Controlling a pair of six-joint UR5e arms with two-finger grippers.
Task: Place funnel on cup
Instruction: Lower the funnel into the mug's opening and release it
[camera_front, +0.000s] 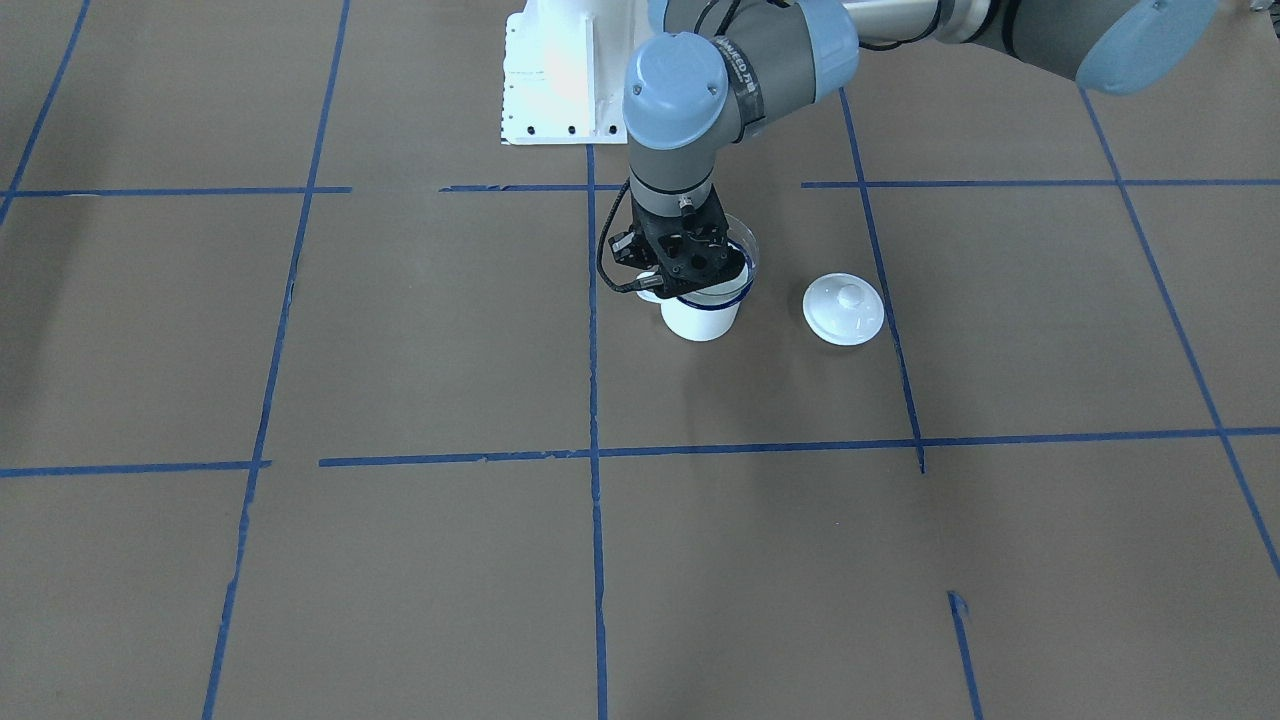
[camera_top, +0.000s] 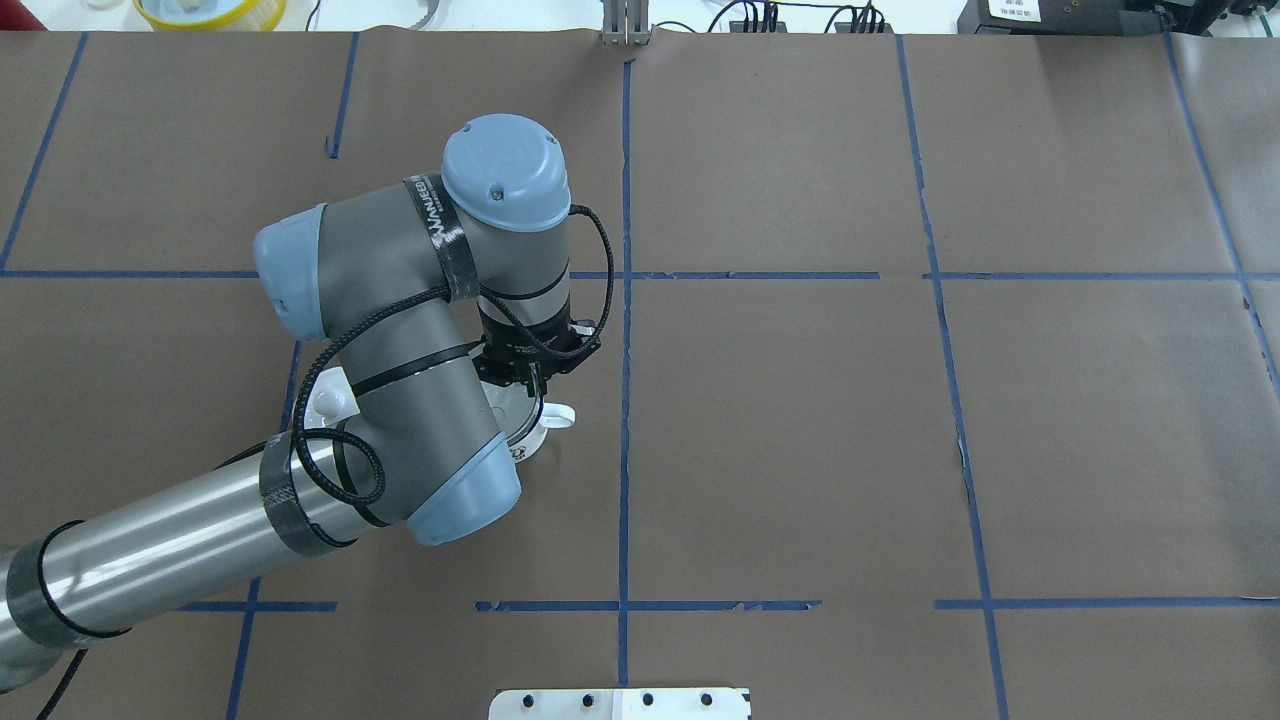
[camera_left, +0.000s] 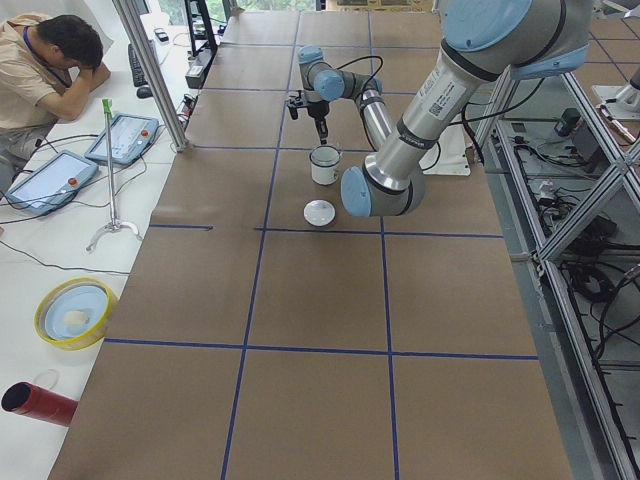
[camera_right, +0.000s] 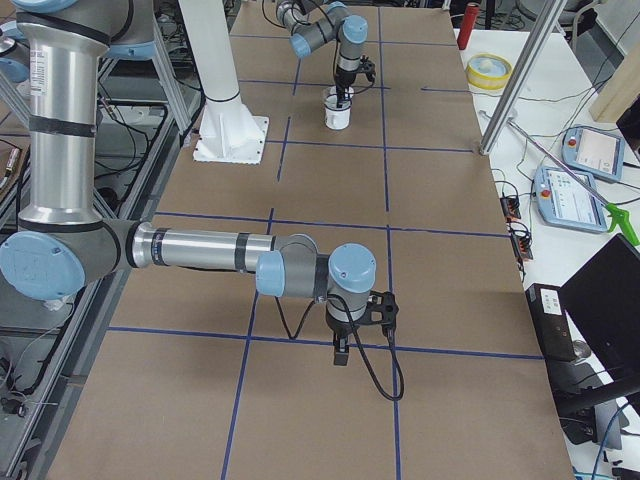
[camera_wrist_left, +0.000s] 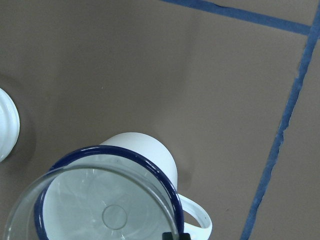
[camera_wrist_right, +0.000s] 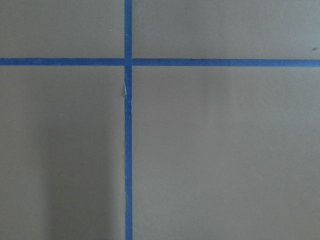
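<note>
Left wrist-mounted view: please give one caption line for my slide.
Seen from the left wrist: clear funnel over the blue-rimmed white cup, white lid at the edge.

The left arm (camera_top: 400, 330) had matt grey joint housings closed by pale blue round caps (camera_top: 505, 175) set with small dark screws, and a polished silver tube (camera_top: 170, 550). Black bands (camera_top: 440, 235) with white lettering wrapped it, and a black cable (camera_top: 610, 262) looped along it. The left gripper (camera_front: 690, 272) was black, pierced with round holes. The right arm (camera_right: 200, 250) matched. The white base (camera_front: 560, 80) showed dark bolts along its near flange.
</note>
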